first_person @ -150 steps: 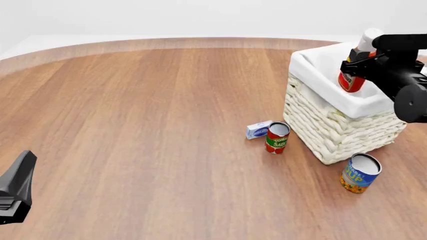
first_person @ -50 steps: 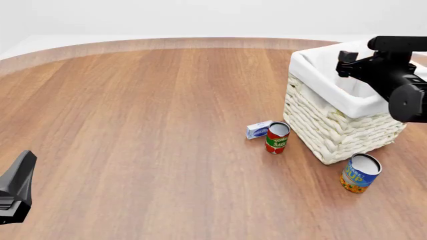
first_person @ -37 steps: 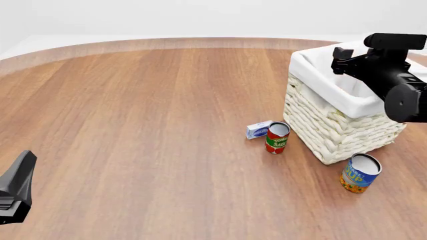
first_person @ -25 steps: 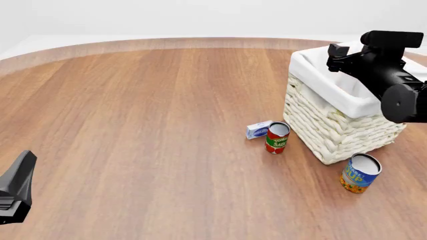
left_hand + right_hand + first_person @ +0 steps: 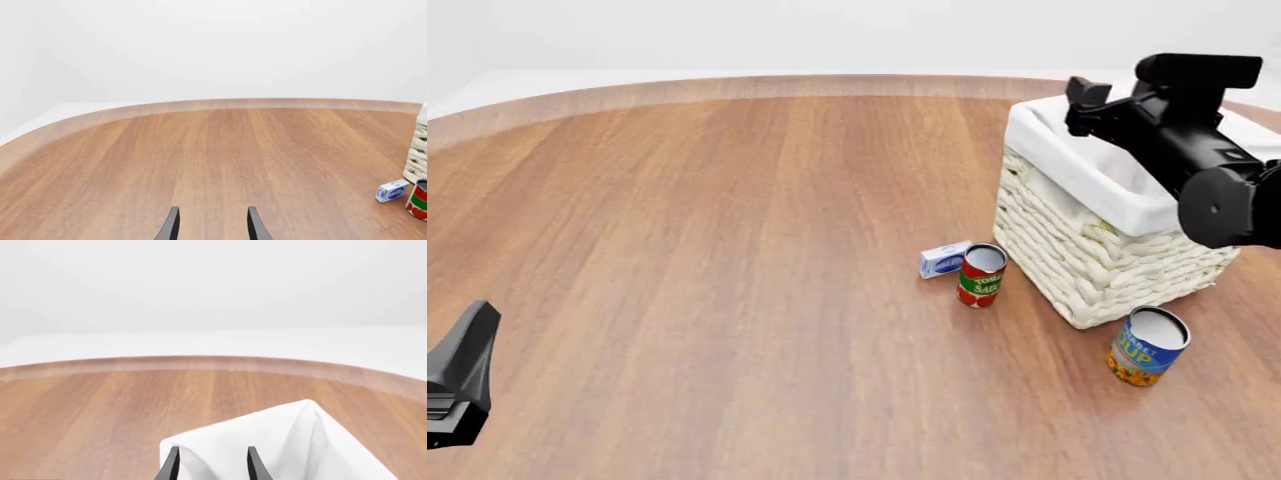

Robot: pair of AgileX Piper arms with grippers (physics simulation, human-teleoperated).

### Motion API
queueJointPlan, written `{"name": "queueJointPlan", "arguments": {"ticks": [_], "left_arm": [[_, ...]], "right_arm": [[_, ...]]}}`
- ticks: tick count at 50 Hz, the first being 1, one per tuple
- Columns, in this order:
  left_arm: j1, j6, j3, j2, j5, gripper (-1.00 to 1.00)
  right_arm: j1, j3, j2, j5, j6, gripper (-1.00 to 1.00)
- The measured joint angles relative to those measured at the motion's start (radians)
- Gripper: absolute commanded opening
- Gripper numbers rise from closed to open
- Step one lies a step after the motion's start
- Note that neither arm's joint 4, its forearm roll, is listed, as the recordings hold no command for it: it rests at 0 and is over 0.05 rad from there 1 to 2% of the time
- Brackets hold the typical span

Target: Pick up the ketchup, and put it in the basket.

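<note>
two black pincers show parted, empty fingers: the right pincer (image 5: 210, 465) above the woven wicker basket (image 5: 1094, 250) with its smooth cloth liner. the left pincer (image 5: 210, 225) hangs over the wood-grain bench (image 5: 721, 250).

Ketchup gone into basket (image 5: 1094, 225) — right gripper (image 5: 1081, 100) has lifted, empty.

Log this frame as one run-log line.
right claw: open, empty, above basket | left claw: open, idle | ketchup: not visible | two cans, small box beside basket
</note>
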Motion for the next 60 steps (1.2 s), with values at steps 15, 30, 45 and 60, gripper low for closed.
{"name": "queueJointPlan", "arguments": {"ticks": [15,30,45,60], "left_arm": [[0.0,0.0,0.0,0.0,0.0,1.0],[0.0,0.0,0.0,0.0,0.0,1.0],[0.0,0.0,0.0,0.0,0.0,1.0],[0.0,0.0,0.0,0.0,0.0,1.0]], "right_arm": [[0.042,-0.008,0.002,-0.007,-0.006,1.0],[0.123,-0.024,0.02,-0.01,-0.016,1.0],[0.222,-0.034,0.031,-0.019,-0.023,1.0],[0.362,-0.045,0.049,-0.023,-0.048,1.0]]}}
